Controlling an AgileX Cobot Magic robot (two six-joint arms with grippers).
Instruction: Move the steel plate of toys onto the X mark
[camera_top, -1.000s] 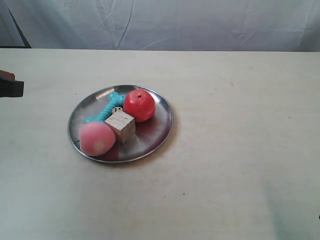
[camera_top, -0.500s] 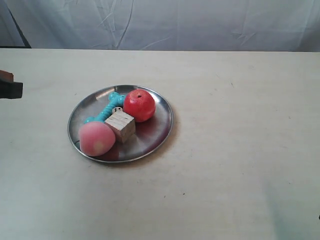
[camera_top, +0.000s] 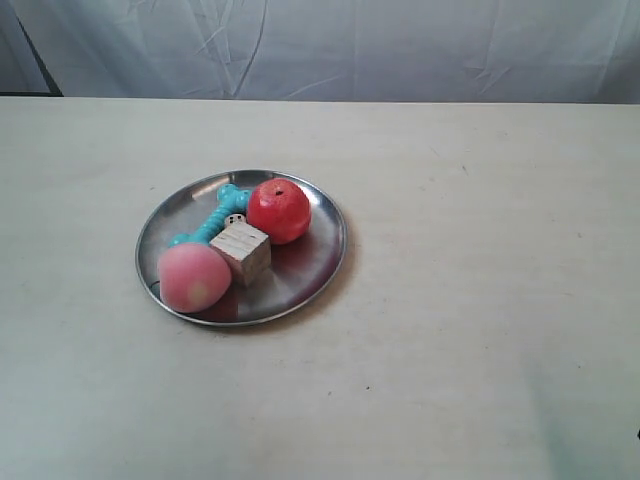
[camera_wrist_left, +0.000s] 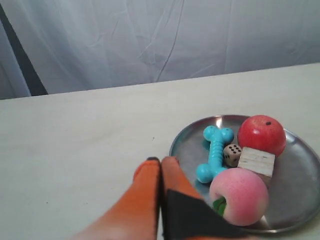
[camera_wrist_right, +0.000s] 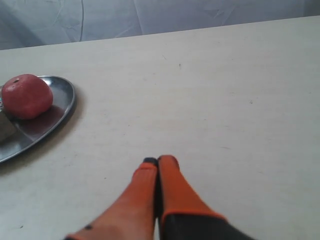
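The steel plate (camera_top: 300, 268) rests on the cream table, left of centre in the exterior view. It holds a red apple (camera_top: 278, 210), a pink peach (camera_top: 193, 277), a teal bone (camera_top: 215, 222), a wooden cube (camera_top: 243, 251) and a tiny die (camera_top: 234, 219). No X mark shows in any view. Neither arm appears in the exterior view. My left gripper (camera_wrist_left: 161, 161) is shut and empty, its tips high above the table, well away from the plate (camera_wrist_left: 295, 170), bone (camera_wrist_left: 214, 152) and peach (camera_wrist_left: 238, 196). My right gripper (camera_wrist_right: 159, 161) is shut and empty over bare table, well apart from the plate (camera_wrist_right: 57, 110) and apple (camera_wrist_right: 27, 96).
A pale grey cloth backdrop (camera_top: 350, 45) hangs behind the table's far edge. A dark slanted pole (camera_top: 35, 55) stands at the back left corner. Cream tabletop (camera_top: 480, 300) stretches to the right of the plate.
The dark and orange gripper part at the exterior view's left edge has drawn back out of that view. The plate and toys have not moved.
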